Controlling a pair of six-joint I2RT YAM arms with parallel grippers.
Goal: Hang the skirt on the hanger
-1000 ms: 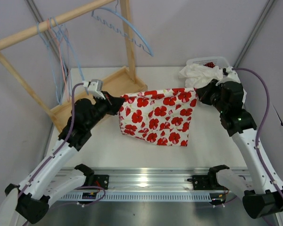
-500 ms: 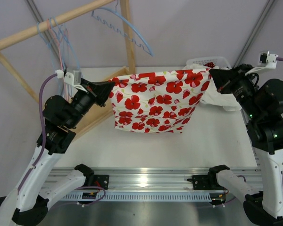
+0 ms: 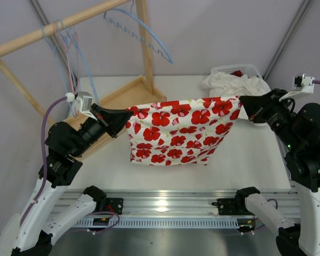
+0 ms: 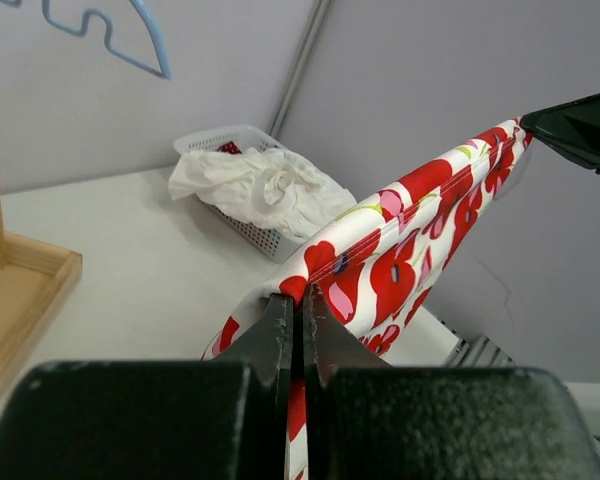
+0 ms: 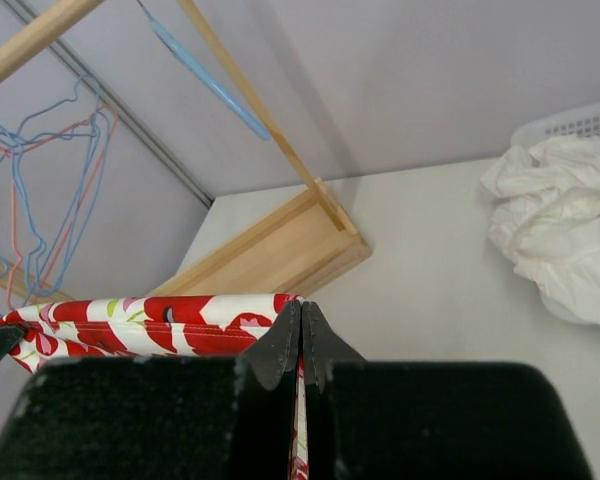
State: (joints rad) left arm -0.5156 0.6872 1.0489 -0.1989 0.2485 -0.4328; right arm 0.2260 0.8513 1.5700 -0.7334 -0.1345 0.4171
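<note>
The skirt [image 3: 178,130] is white with red flowers. It hangs stretched between my two grippers above the table, its hem near the table top. My left gripper [image 3: 127,113] is shut on the skirt's left waist corner [image 4: 310,275]. My right gripper [image 3: 241,101] is shut on the right waist corner [image 5: 280,305]. A light blue hanger [image 3: 146,37] hangs from the wooden rack [image 3: 58,24] at the back, above and behind the skirt. It also shows in the right wrist view [image 5: 205,75].
The rack's wooden base tray [image 3: 120,96] lies back left on the table. More thin wire hangers [image 3: 69,58] hang at the rack's left. A white basket [image 3: 237,70] with white cloth [image 3: 229,84] stands back right. A metal rail [image 3: 165,205] runs along the near edge.
Both arms raised the skirt off the table and held it spread high; since half a second ago it has come down a little and toward the near side.
</note>
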